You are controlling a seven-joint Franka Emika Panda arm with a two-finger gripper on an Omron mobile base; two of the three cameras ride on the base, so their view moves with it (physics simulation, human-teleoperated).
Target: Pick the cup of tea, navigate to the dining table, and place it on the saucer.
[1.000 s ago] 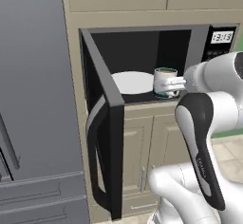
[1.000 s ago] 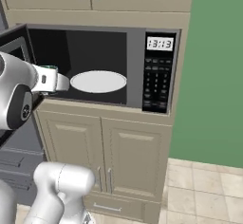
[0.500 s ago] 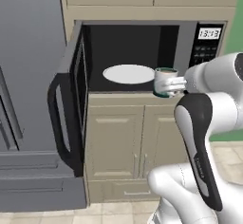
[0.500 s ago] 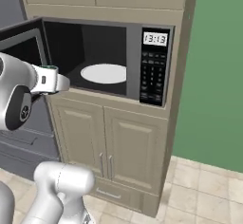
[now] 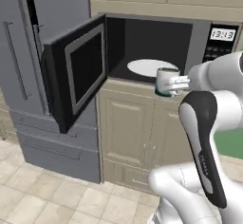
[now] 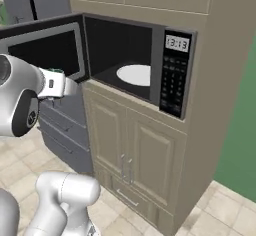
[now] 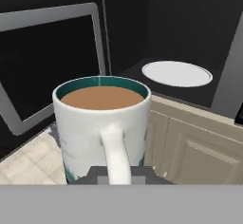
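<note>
So there's one cup of tea (image 7: 101, 123), one white plate (image 7: 176, 73) inside one open microwave (image 5: 142, 52), one fridge (image 5: 28, 76), and two lower cabinet doors (image 6: 130, 160).

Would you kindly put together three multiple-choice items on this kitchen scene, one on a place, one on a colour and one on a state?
1. Where is the white plate?
A. inside the microwave
B. on the floor
C. on top of the fridge

2. What colour is the liquid in the cup?
A. clear
B. brown
C. green

3. How does the microwave door stand?
A. shut
B. taken off
C. swung open

Answers:
1 A, the plate lies on the floor of the microwave cavity in both base views.
2 B, the hand view looks down on brown tea up to the rim.
3 C, the door hangs out to the left and the dark cavity is exposed, with the cup held in front of it by the gripper.
</note>
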